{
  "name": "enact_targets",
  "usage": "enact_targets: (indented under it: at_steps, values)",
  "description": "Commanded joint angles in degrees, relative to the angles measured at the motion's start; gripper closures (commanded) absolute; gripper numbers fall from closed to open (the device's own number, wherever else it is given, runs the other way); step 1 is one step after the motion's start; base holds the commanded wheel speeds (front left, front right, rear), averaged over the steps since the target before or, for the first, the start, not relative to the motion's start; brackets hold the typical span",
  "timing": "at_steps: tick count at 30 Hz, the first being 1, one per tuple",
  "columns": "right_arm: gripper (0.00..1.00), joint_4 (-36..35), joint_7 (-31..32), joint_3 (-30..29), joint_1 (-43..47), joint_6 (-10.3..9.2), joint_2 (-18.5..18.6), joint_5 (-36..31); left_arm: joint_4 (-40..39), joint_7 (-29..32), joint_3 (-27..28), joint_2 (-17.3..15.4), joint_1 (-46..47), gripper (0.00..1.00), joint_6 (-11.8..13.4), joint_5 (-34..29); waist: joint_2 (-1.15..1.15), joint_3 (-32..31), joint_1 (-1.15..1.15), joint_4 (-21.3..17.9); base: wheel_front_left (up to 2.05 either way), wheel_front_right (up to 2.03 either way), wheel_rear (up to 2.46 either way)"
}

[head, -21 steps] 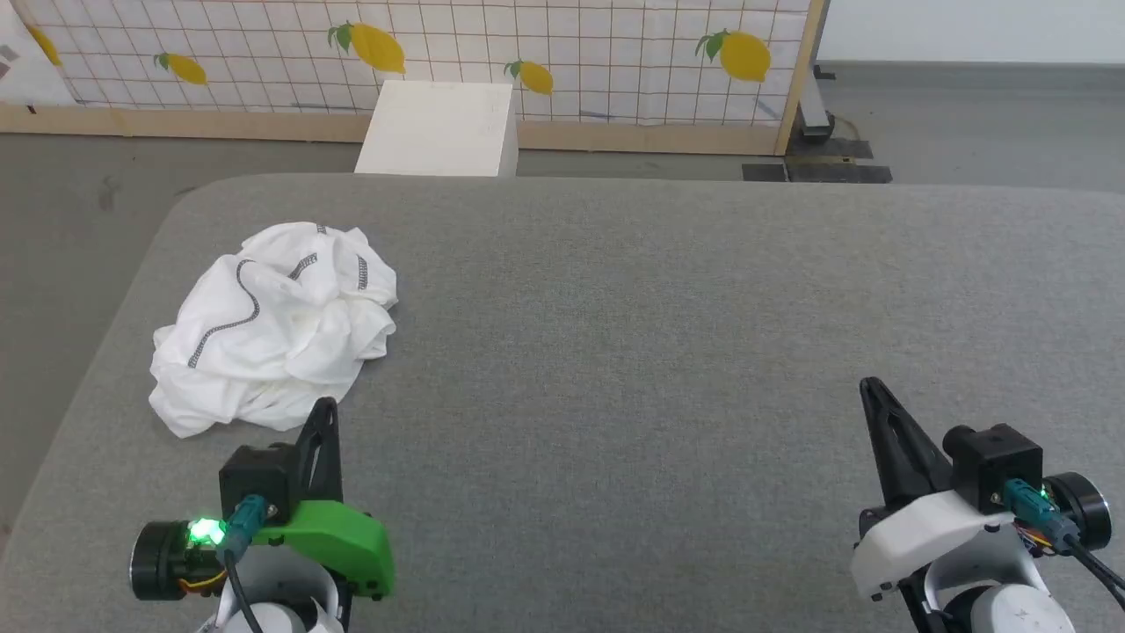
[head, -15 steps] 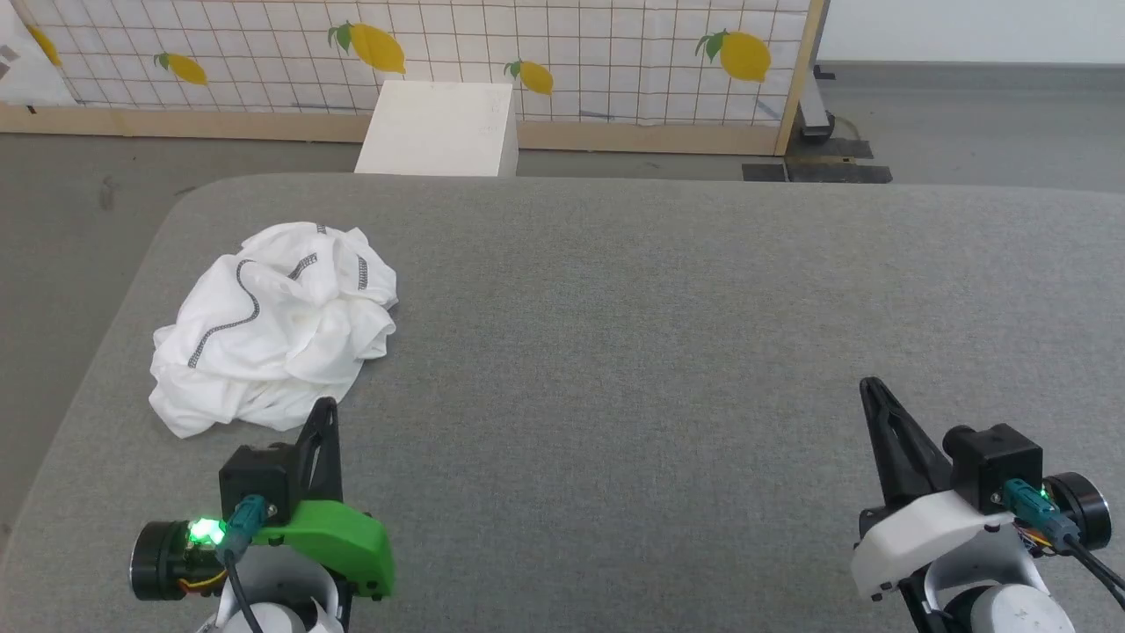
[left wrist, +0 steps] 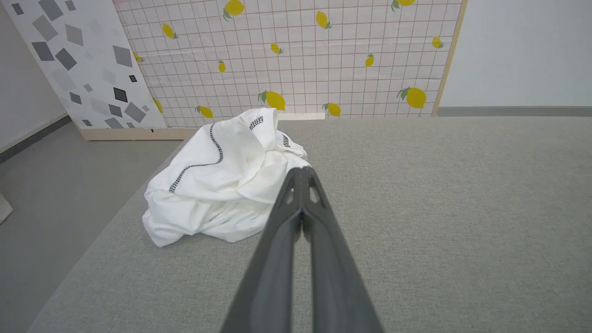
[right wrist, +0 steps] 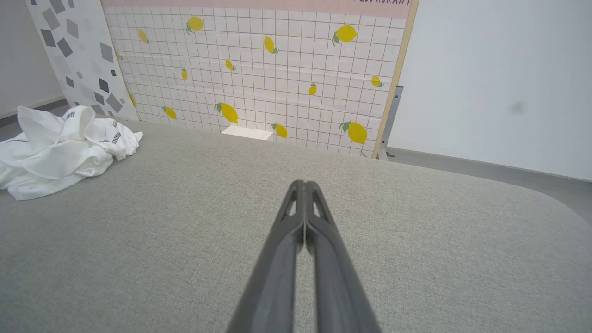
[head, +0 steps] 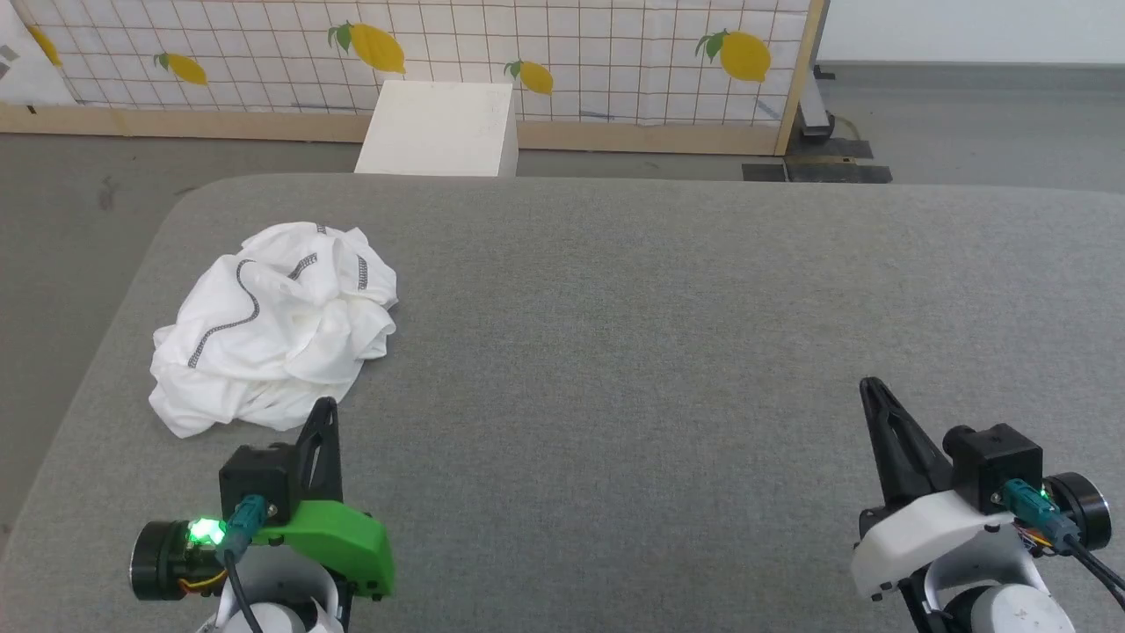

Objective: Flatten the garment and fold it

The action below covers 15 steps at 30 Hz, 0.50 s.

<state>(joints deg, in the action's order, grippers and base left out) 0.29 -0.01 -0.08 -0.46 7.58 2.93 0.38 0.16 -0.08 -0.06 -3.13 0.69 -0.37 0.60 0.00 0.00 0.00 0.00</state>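
Garment [head: 272, 325], a white shirt with dark zigzag seams, lies bunched in a shapeless heap near the far-left corner of the grey table [head: 659, 352]. The left gripper [head: 325, 409] points at its near edge from just beside it, fingers pressed together and empty. The right gripper [head: 870, 389], likewise closed and empty, is well apart.

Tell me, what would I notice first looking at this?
A crumpled white shirt sits heaped near the left edge of a big grey table. Behind the table stands a tiled screen dotted with yellow lemons, with a white box in front of it. At the near edge, the left fingers and right fingers are pressed shut, holding nothing, the left ones close to the shirt.
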Motion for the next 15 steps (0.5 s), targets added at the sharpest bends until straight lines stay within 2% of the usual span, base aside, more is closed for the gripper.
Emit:
enact_targets:
  at_steps: [1,15]
  values:
    - [1.0,-0.3,0.0,0.1,0.5,-0.09,-0.1,-0.4,-0.2,0.1,0.1,0.2,-0.7,1.0,0.4,-0.6,0.0,0.0,0.0,0.0,0.0,0.0,0.0]
    - [1.0,-0.3,0.0,0.1,0.5,-0.09,-0.1,-0.4,-0.2,0.1,0.1,0.2,-0.7,1.0,0.4,-0.6,0.0,0.0,0.0,0.0,0.0,0.0,0.0]
